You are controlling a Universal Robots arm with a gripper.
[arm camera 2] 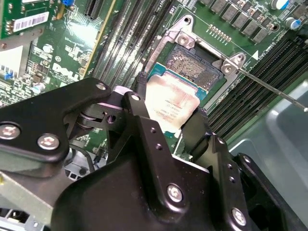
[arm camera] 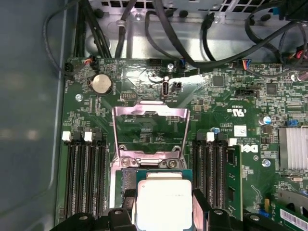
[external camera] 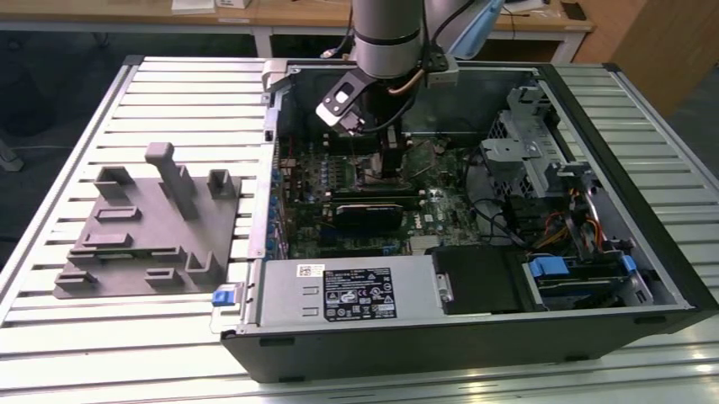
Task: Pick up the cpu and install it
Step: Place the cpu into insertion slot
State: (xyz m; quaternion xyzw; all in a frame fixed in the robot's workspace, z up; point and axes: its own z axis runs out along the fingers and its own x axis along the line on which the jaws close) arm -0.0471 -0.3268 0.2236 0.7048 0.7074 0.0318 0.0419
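Note:
The cpu (arm camera 2: 169, 103), a flat square chip with a silvery top, sits between my gripper's (arm camera 2: 168, 115) black fingers (arm camera 2: 140, 108), which are shut on its two sides. It hangs low over the near part of the open motherboard socket (arm camera 2: 195, 65), whose contact field shows beyond it. In the first wrist view the cpu (arm camera: 163, 199) lies just below the raised metal load plate (arm camera: 149, 126), with the gripper (arm camera: 163, 214) around it. The exterior view shows the arm (external camera: 388, 42) reaching down into the open computer case (external camera: 472, 337), with the gripper (external camera: 380, 156) over the motherboard's middle. I cannot tell whether the chip touches the socket.
Memory slots (arm camera: 84, 178) flank the socket on both sides. Black cables (arm camera: 159, 29) run along the case wall beyond the board. A grey fixture block (external camera: 146, 227) stands on the slatted table on the exterior view's left. A power supply (external camera: 348, 290) and drive cage (external camera: 551, 168) fill the case.

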